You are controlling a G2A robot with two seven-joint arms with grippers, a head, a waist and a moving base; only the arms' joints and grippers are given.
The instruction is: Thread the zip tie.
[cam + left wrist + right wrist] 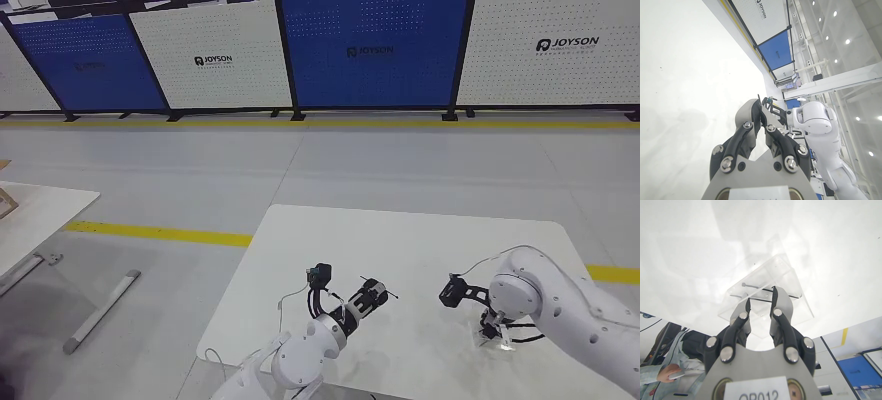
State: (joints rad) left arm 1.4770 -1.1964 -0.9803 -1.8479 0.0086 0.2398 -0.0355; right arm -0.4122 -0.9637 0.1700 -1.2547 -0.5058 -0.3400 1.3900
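Note:
My left gripper (375, 294) (761, 106) is held above the front middle of the white table (400, 240). It is shut on a thin black zip tie (758, 97), whose short tip pokes out past the fingertips (393, 296). My right gripper (492, 330) (761, 294) points down near the table's front right edge, over a clear acrylic fixture (508, 342) (783, 268). It is open, its fingers straddling a black strip (787, 296) that runs across the fixture. A small black zip-tie head (743, 284) shows through the acrylic beside it.
The table's back and left parts are bare white surface. Its front edge runs close in front of the fixture. The two arms are about a forearm's length apart. Blue and white partition panels (370, 50) stand far behind.

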